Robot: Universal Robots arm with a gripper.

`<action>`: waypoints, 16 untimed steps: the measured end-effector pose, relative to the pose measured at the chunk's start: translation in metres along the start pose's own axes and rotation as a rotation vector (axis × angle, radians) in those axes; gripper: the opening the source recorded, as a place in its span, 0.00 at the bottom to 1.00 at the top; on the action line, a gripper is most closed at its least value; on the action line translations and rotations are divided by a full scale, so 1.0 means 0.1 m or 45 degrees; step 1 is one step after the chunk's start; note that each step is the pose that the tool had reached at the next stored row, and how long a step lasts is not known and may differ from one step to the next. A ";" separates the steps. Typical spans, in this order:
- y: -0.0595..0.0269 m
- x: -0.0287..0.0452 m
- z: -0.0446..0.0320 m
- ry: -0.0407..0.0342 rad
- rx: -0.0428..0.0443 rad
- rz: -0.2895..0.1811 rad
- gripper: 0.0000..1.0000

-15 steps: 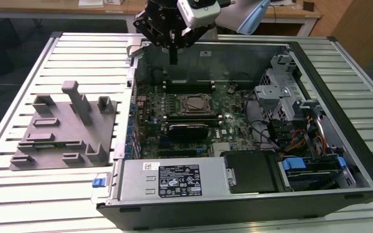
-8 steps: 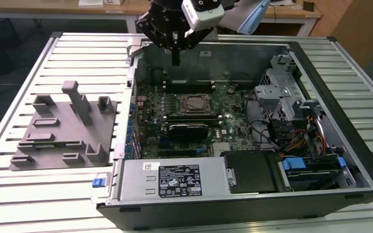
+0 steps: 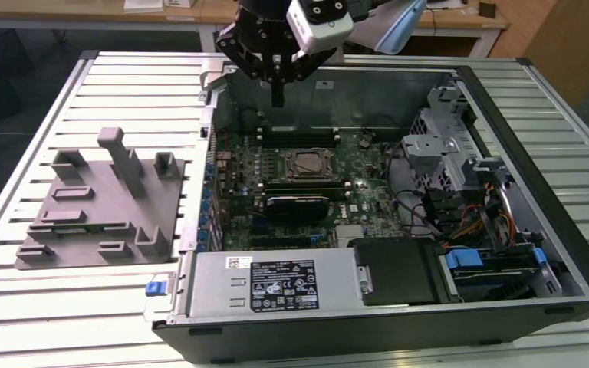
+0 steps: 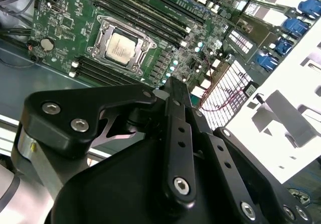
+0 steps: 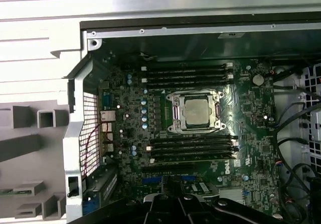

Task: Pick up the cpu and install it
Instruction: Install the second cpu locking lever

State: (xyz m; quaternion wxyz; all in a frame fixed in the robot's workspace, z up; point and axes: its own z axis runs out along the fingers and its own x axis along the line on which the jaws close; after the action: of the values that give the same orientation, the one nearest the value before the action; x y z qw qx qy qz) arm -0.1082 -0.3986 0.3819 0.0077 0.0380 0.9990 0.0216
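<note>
With cpu (image 5: 196, 109) seated flat inside socket (image 5: 174, 114) on motherboard (image 5: 241, 148), install looks done. Gripper (image 3: 277, 98) hovering above case's (image 3: 499, 103) far wall, fingers pressed together, holding nothing.

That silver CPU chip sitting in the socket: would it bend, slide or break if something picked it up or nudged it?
The cpu looks like a flat metal-topped square, so probably stiff and light. Its smooth top may be slippery. The socket frame surrounds it, so a sideways nudge likely wouldn't shift it.
</note>
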 end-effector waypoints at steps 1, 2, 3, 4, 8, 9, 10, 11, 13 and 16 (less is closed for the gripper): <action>0.000 0.000 0.000 0.0000 0.000 0.000 0.11; 0.000 0.000 0.003 -0.0001 0.000 0.000 0.11; 0.000 0.000 0.006 -0.0001 0.000 0.000 0.11; 0.000 0.000 0.006 -0.0001 0.000 0.000 0.11; -0.001 0.000 0.020 0.0017 0.000 0.000 0.11; -0.001 -0.002 0.028 0.0034 0.000 0.000 0.11; -0.001 -0.004 0.037 0.0055 0.000 0.000 0.11; -0.001 -0.008 0.046 0.0075 0.001 0.000 0.11; -0.001 -0.019 0.057 0.0101 0.001 0.000 0.11; -0.001 -0.023 0.061 0.0106 0.001 0.001 0.11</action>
State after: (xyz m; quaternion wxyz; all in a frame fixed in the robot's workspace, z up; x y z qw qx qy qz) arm -0.1058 -0.3986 0.3759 0.0036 0.0381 0.9990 0.0214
